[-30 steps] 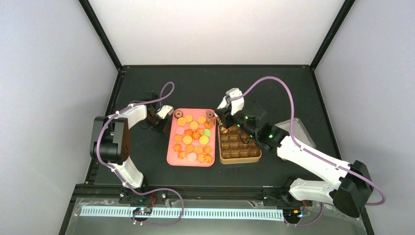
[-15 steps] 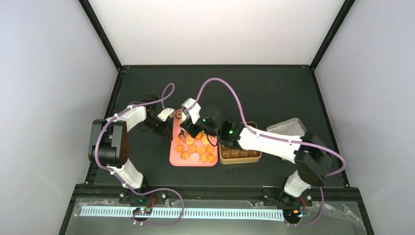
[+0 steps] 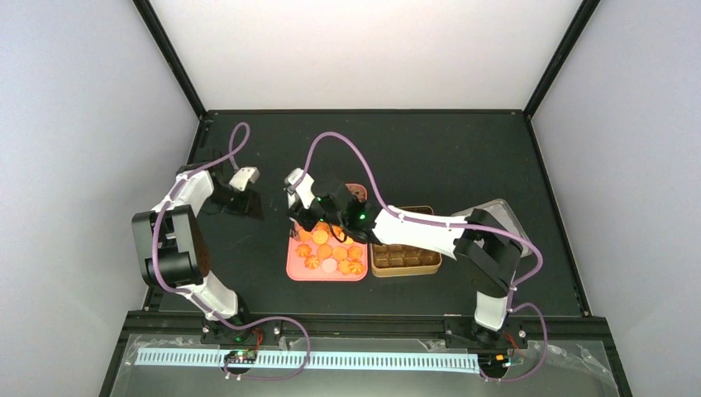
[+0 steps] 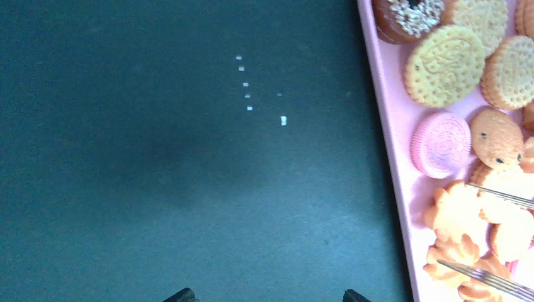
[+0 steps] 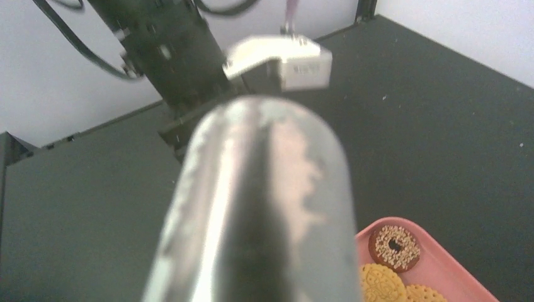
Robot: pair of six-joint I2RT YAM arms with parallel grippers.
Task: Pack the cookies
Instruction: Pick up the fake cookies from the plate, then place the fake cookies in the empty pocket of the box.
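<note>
Picking: right gripper (image 3: 307,213) clasps tongs (image 5: 252,207) above cookies (image 4: 444,66) on the tray (image 4: 393,145); left gripper (image 4: 266,294), spread and empty, hangs left of the tray. Next: pinch one cookie squarely.

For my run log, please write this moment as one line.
left end effector: open, over table beside tray | right end effector: holds tongs over tray | cookies: on tray | box: beside tray

White-shelled arms (image 3: 422,231), black joints, looping purple cables (image 3: 331,135).
</note>
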